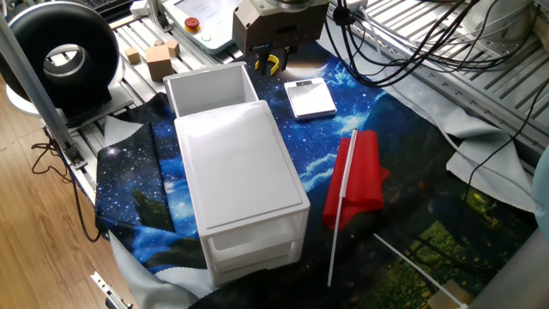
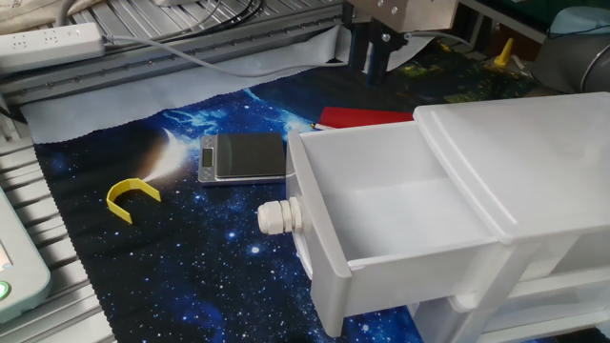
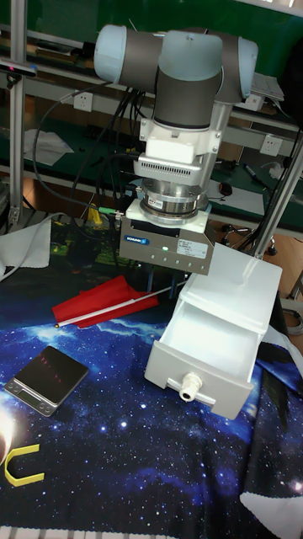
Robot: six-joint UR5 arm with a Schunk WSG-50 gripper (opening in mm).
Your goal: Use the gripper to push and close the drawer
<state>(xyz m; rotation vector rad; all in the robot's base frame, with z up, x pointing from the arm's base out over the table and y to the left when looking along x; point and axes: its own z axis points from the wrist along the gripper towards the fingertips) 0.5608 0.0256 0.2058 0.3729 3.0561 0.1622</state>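
The drawer (image 2: 391,224) is the top one of a small white cabinet (image 1: 244,172) and stands pulled far out, empty, with a white round knob (image 2: 278,217) on its front. In the tall fixed view the drawer (image 3: 215,337) points toward the camera. My gripper (image 2: 370,63) hangs in the air beyond the drawer's far side, above the red flag, and touches nothing. Its dark fingers (image 2: 380,52) are close together with nothing between them. In the tall fixed view the gripper (image 3: 158,274) sits left of the drawer's rear part.
A red flag on a white stick (image 1: 353,176) lies beside the cabinet. A small grey scale (image 2: 243,157) and a yellow C-shaped piece (image 2: 132,195) lie on the starry cloth in front of the drawer. Wooden blocks (image 1: 159,60) rest on the aluminium frame.
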